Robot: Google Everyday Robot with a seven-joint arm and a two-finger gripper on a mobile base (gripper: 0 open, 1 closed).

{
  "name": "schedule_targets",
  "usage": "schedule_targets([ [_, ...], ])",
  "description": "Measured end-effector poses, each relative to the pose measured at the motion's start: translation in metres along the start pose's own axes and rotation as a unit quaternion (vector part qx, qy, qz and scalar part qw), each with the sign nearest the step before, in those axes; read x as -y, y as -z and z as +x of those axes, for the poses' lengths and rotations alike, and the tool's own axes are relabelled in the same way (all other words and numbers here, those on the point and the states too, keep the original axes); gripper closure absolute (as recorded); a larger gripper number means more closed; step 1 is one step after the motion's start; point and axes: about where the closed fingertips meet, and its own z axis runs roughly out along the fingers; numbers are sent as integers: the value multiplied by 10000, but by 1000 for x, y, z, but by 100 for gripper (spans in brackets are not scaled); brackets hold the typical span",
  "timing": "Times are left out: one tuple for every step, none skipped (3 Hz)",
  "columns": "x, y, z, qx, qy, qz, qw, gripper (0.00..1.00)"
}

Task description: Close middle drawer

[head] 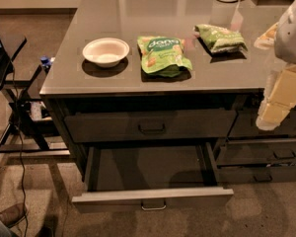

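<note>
Closing not yet begun. Middle drawer (153, 197) pulled well out, low centre of view, loop handle (154, 206) at centre of front. Gripper (272, 113) high at right edge, beside counter (138, 14) rim, well apart from drawer; open. Plan: lower gripper, shift left, get ahead of drawer front. Contact flat face near handle, centred. Push straight toward cabinet, steady, till flush under upper drawer (113, 126). Risk: off-centre push may rack slides and jam.
</note>
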Motion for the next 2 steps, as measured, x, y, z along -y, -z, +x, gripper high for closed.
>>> schedule_targets([
  [0, 0, 0, 0, 0, 0, 10000, 0],
  [0, 0, 0, 0, 0, 0, 10000, 19],
])
